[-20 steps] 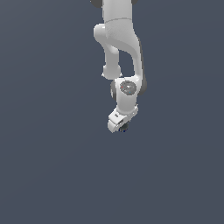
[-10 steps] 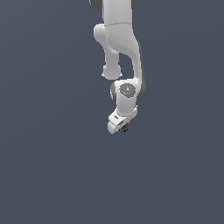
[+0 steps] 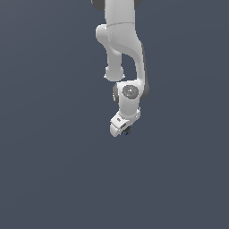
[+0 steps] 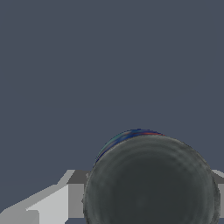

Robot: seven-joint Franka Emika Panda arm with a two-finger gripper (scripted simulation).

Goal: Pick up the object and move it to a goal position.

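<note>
While arm (image 3: 120, 49) hangs vertical, hand (image 3: 126, 130) clasps tin (image 4: 151, 181).

The tin (image 4: 151, 181) is showing its round dark grey top with a sliver of blue and red label at the rim, sitting between the fingers (image 4: 52, 203), flat face toward the wrist.

The exterior camera looked down on me from high above and well off, taking in the lower part of my arm (image 3: 121, 53) against plain grey ground. My wrist camera faced along my fingers, very close to the tin (image 4: 151, 181), which filled much of its picture. Both views shared the tin (image 3: 127, 130).
</note>
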